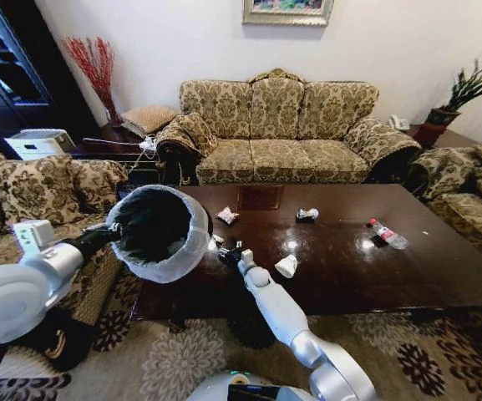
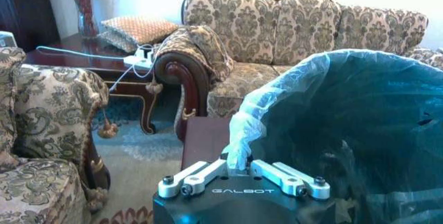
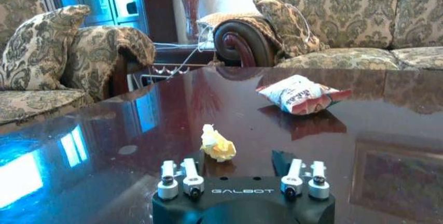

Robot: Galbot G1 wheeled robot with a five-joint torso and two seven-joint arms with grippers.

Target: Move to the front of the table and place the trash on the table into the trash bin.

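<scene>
Yellow crumpled scrap (image 3: 218, 144) lies between the right gripper's (image 3: 239, 175) spread fingers (image 3: 296, 172).

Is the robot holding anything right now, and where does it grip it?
The left pincer holds the trash bin by its lined rim. The right pincer is open, holding nothing, near a yellow scrap.

Trash bin (image 2: 360, 130) cut off by frame edge.

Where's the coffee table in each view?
Head view: table centre, ahead of the robot.
Left wrist view: one corner beside the trash bin.
Right wrist view: glossy top under the right claw.
Shared landmark: sofa's wooden armrest.
</scene>
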